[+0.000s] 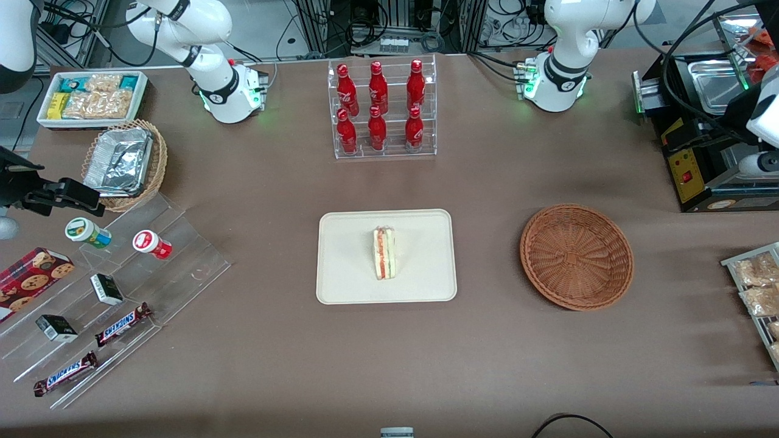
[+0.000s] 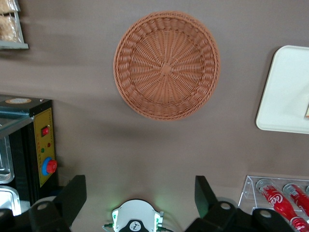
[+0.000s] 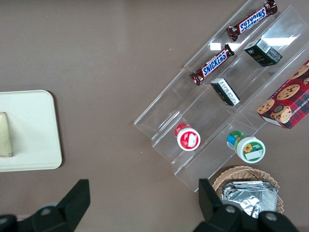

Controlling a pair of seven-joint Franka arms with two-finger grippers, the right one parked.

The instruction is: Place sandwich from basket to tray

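The sandwich [image 1: 384, 252] stands on its edge near the middle of the cream tray [image 1: 341, 243], apart from the basket. The round reddish-brown basket [image 1: 576, 255] sits beside the tray toward the working arm's end and holds nothing. In the left wrist view my gripper [image 2: 140, 188] is open, with bare table and a white arm base showing between its black fingers [image 2: 77, 188]. It hangs high over the table between the basket [image 2: 166, 72] and the working arm's base [image 2: 136, 217]. That view also catches a corner of the tray [image 2: 285, 92]. The right wrist view shows the tray [image 3: 29, 135] and a slice of the sandwich [image 3: 5, 135].
A clear rack of red bottles [image 1: 382, 109] stands farther from the front camera than the tray. A black machine [image 1: 700, 152] and a rack of snack packets [image 1: 758, 292] sit at the working arm's end. A stepped acrylic display [image 1: 109, 292], tan foil basket [image 1: 125, 161] and white bin [image 1: 91, 97] lie toward the parked arm's end.
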